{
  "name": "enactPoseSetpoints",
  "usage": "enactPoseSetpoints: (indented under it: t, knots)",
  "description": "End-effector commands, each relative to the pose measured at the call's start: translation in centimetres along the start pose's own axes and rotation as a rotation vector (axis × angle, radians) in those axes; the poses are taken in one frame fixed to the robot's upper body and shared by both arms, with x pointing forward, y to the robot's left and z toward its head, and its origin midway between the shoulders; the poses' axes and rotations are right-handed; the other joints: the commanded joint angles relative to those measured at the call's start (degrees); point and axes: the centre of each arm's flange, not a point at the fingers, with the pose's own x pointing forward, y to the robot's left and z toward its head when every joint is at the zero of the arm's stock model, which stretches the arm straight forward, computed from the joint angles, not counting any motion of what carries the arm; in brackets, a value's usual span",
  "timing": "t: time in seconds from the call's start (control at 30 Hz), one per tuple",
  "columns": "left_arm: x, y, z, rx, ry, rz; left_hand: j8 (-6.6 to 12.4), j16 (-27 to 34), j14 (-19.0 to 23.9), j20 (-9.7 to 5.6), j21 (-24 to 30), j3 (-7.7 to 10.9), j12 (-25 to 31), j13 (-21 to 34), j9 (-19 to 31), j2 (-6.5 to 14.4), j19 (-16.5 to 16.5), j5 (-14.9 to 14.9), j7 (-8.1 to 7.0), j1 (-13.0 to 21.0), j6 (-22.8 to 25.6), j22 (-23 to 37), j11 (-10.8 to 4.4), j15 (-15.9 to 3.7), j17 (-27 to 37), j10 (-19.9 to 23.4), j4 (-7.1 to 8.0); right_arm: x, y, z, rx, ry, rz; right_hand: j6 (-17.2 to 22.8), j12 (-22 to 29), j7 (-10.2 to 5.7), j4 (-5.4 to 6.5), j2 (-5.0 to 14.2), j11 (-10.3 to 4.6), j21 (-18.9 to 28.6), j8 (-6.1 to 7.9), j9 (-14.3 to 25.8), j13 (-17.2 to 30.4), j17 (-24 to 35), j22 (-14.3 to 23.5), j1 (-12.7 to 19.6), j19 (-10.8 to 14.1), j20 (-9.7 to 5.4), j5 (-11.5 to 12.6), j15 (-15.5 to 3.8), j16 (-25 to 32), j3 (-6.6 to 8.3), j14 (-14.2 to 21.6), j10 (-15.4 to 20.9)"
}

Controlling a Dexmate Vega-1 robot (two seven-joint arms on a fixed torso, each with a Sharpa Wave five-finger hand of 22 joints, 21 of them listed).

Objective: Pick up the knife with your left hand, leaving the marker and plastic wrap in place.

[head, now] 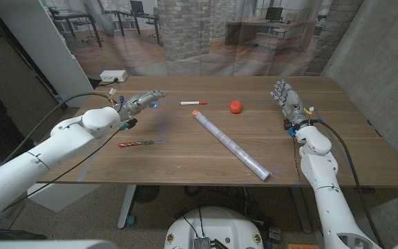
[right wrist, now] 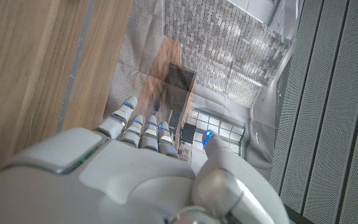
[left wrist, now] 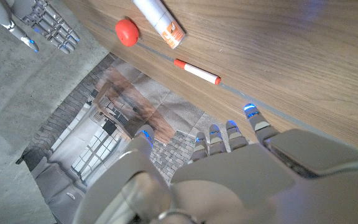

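The left hand [head: 138, 102] hangs above bare wood, and the knife [head: 142, 143] lies nearer the robot than its fingertips with open table all round — nothing between. Just beyond those fingertips lies the marker [head: 193, 103]. The plastic wrap [head: 231, 144] runs slantwise past the knife's tip, well apart — a red ball [head: 235, 106] beyond it.

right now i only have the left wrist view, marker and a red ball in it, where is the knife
observer: the knife lies on the table, nearer the robot than the left hand, roughly straight back from it
operator: which end is the handle
observer: its red handle points to the robot's left, the blade toward the plastic wrap
operator: is it touching the wrap
observer: no, bare wood shows between the blade tip and the plastic wrap
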Motion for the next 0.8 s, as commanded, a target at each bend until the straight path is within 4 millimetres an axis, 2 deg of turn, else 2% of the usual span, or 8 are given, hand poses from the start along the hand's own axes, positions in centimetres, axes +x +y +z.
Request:
enactPoseSetpoints:
  t: [0.03, 0.8]
  knots:
    - [-0.7, 0.8, 1.3, 0.103, 0.034, -0.056, -0.12, -0.08, -0.19, 0.22, -0.12, -0.19, -0.03, 0.09, 0.26, -0.91, 0.05, -0.11, 0.38, -0.01, 0.03, 0.09, 0.06, 0.47, 0.17, -0.48, -0.53, -0.5, -0.3, 0.3, 0.002, -0.022, -0.029, 0.23, 0.16, 0.31, -0.28, -0.26, 0.0, 0.4, 0.48, 0.12, 0.15, 0.2, 0.28, 0.14, 0.38, -0.27, 0.29, 0.11, 0.45, 0.27, 0.37, 0.34]
    - [-2.3, 2.2, 3.3, 0.235, 0.079, -0.157, 0.24, 0.53, 1.44, 0.18, -0.27, -1.17, 0.57, 0.21, 0.34, -2.71, 0.62, -0.14, 0.81, 0.65, 1.66, 0.17, 1.23, 0.7, 0.29, 1.26, -1.97, -1.9, -0.7, 0.6, 0.012, -0.052, -0.081, 0.38, 0.13, 0.34, -0.29, -0.33, 0.15, 0.4, 0.48, 0.13, 0.15, 0.21, 0.27, 0.05, 0.48, -0.21, 0.29, 0.15, 0.43, 0.17, 0.44, 0.43]
